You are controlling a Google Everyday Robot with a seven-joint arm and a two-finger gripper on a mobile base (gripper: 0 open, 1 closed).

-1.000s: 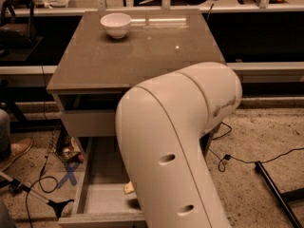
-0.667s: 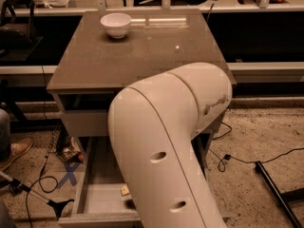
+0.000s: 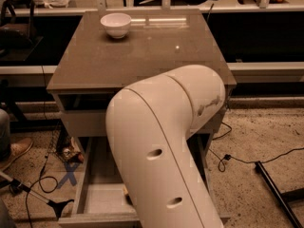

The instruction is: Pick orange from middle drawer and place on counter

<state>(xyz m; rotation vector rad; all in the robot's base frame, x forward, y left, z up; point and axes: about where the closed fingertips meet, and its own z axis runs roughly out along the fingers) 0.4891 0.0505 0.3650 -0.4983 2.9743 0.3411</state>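
The counter (image 3: 142, 56) is the glossy grey-brown top of the cabinet. Below it the middle drawer (image 3: 97, 201) is pulled out, showing its pale floor. A small sliver of my gripper's tan fingertip shows over the drawer floor, right at the edge of my arm. My thick white arm (image 3: 161, 141) reaches down over the drawer and covers most of it. My gripper is hidden behind the arm, somewhere low over the drawer, and only that sliver of it shows.
A white bowl (image 3: 116, 23) stands at the far left of the counter. Black cables (image 3: 228, 158) and a dark bar (image 3: 278, 194) lie on the floor to the right. A shoe (image 3: 14, 151) and more cables (image 3: 42, 186) are to the left.
My arm has swung left and towards the camera, covering more of the drawer.
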